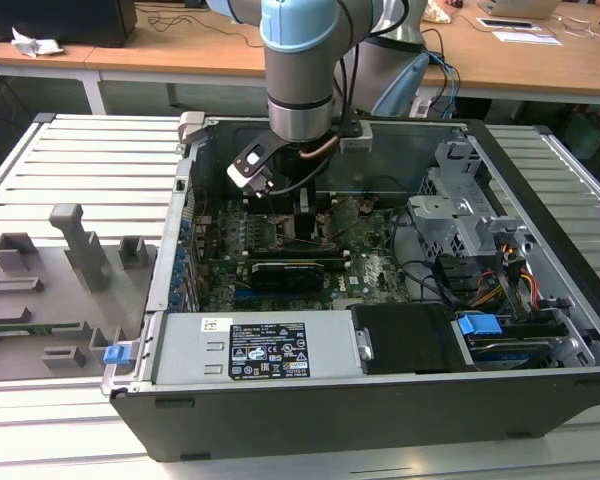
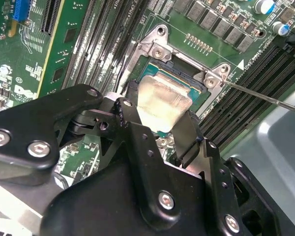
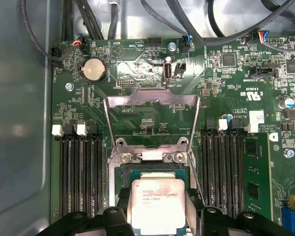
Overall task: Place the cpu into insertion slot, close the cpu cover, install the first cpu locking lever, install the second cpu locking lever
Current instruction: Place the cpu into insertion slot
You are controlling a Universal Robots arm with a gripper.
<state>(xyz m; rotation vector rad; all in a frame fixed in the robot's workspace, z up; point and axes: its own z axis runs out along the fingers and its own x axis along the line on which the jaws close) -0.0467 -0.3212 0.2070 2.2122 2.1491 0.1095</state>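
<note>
The cpu (image 3: 157, 206) is cut off at the first wrist view's edge; the insertion slot (image 2: 187, 73) is largely hidden beneath it and the pincer (image 2: 159, 105)

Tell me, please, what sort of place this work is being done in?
Probably a robotics lab or workshop: an open computer case sits on a slatted metal workbench, wooden desks stand behind, and the arm's gripper holds the cpu over the motherboard.

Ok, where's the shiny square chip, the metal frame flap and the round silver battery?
Silvery square metal chip (image 3: 159, 204), first wrist view: middle of face.
Dark-silver metal frame flap (image 3: 151, 100), first wrist view: crossbar opposite hinge.
Round silver coin battery (image 3: 94, 69), first wrist view: upper left of the picture.
</note>
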